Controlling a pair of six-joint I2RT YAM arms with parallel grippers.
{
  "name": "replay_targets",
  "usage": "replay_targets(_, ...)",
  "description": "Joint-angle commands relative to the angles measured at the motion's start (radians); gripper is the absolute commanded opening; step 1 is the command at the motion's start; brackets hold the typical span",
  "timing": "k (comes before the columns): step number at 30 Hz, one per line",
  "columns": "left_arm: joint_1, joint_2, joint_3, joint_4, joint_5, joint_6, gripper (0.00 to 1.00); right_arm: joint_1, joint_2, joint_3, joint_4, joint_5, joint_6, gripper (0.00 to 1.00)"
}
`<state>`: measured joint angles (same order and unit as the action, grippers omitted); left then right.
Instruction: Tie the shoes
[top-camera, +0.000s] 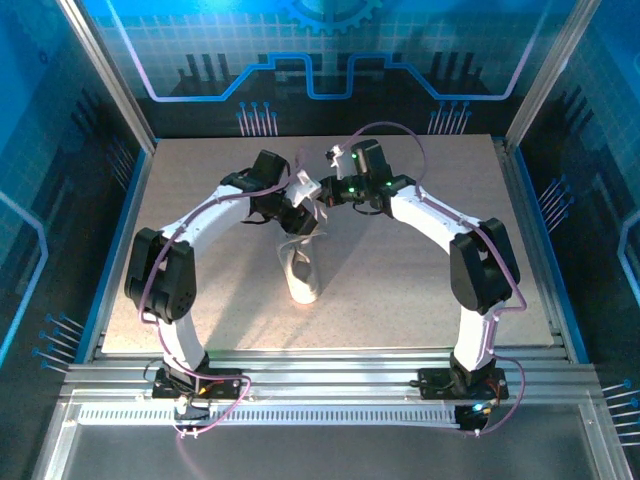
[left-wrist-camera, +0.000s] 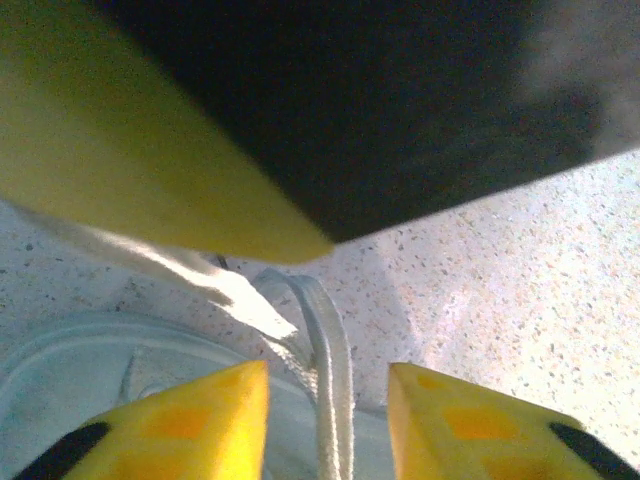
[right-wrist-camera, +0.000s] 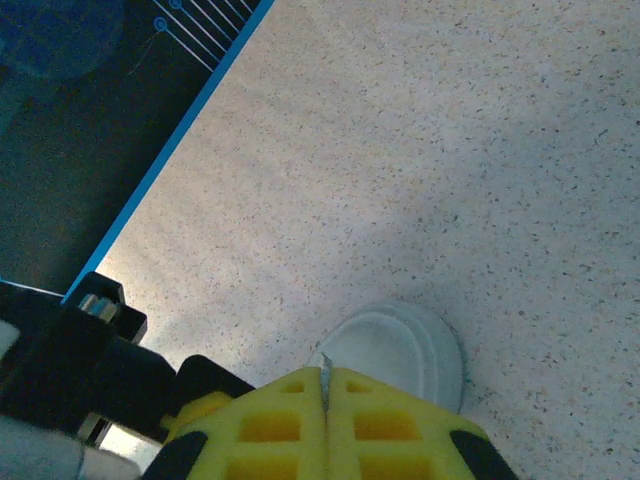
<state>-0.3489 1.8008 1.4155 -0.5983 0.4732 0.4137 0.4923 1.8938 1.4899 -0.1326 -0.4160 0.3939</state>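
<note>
The shoe (top-camera: 302, 272) is lying in the middle of the counter (top-camera: 420, 280), and both arms are bending inward and meeting over its far end. The left gripper (left-wrist-camera: 328, 390) is hovering low with its fingers apart, and a lace (left-wrist-camera: 333, 350) is running up between them untouched. The right gripper (right-wrist-camera: 325, 385) is pressing its fingers together, apparently on a sliver of lace. Judging from this, the left should be closing squarely on the strand while the right is opening to let go.
</note>
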Motion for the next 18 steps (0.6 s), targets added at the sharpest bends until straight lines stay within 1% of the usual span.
replay_targets(1, 0.022, -0.052, -0.058, 0.059, -0.014, -0.051, 0.43, 0.011, -0.029, 0.001, 0.032, -0.012, 0.011, 0.0)
replay_targets(3, 0.041, -0.096, -0.106, 0.115, 0.016, -0.067, 0.49, 0.011, -0.027, 0.006, 0.026, -0.012, 0.01, 0.0)
replay_targets(5, 0.056, -0.148, -0.173, 0.187, 0.044, -0.059, 0.57, 0.013, -0.027, 0.012, 0.017, -0.011, 0.006, 0.0)
replay_targets(9, 0.058, -0.21, -0.274, 0.29, 0.05, -0.023, 0.67, 0.017, -0.028, 0.022, 0.001, -0.006, -0.009, 0.0)
replay_targets(13, 0.055, -0.181, -0.285, 0.315, 0.075, -0.064, 0.73, 0.02, -0.033, 0.019, 0.003, -0.004, -0.011, 0.0)
replay_targets(18, 0.035, -0.141, -0.298, 0.376, 0.069, -0.141, 0.72, 0.023, -0.041, 0.012, 0.019, -0.006, -0.009, 0.0)
